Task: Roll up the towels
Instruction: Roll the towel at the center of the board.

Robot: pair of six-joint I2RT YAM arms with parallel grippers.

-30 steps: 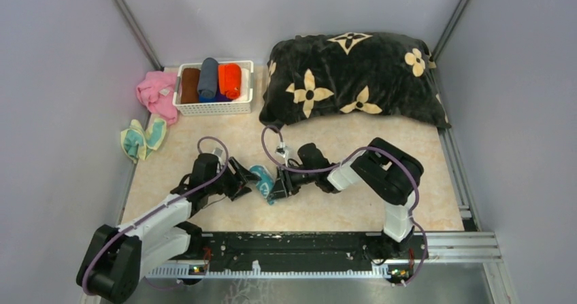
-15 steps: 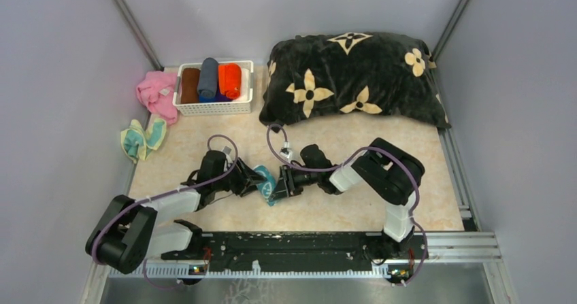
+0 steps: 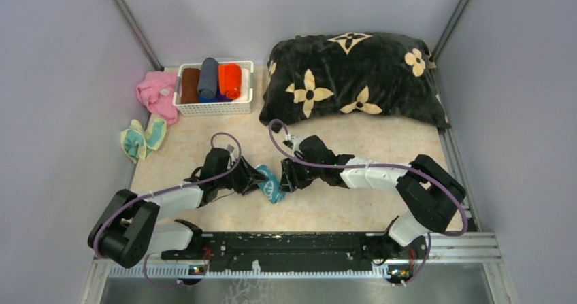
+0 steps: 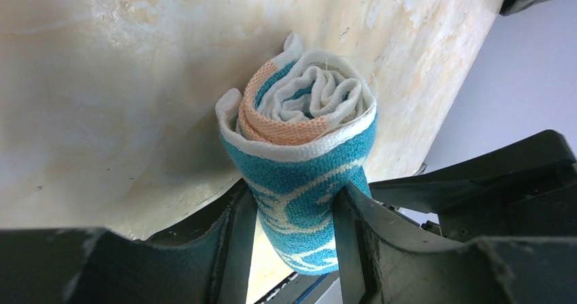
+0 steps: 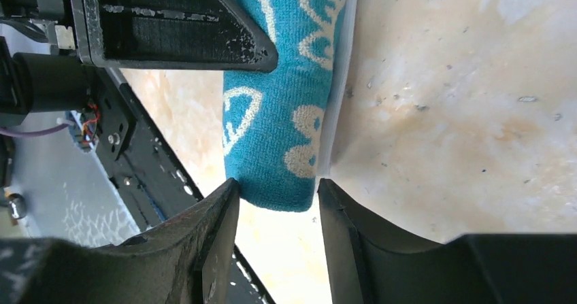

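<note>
A teal towel with pale circle print (image 3: 271,183) lies rolled up on the table between my two grippers. My left gripper (image 3: 257,181) comes at it from the left. In the left wrist view its fingers (image 4: 239,215) press both sides of the roll (image 4: 299,147), whose spiral end faces the camera. My right gripper (image 3: 284,179) stands at the right; in the right wrist view its jaws (image 5: 277,188) straddle the roll's near end (image 5: 279,113) with a small gap, open. A pale yellow and teal towel (image 3: 141,137) lies crumpled at the far left. An orange-red towel (image 3: 230,79) sits rolled in the basket.
A white basket (image 3: 214,107) at the back left also holds a brown and a blue-grey roll. A pink cloth (image 3: 156,93) lies left of it. The big black cushion with cream flowers (image 3: 347,79) fills the back right. The black rail (image 3: 292,243) runs along the near edge.
My left gripper has closed onto the teal roll. My right gripper's jaws have opened off it, and the right arm's elbow has swung out to the right and lower.
</note>
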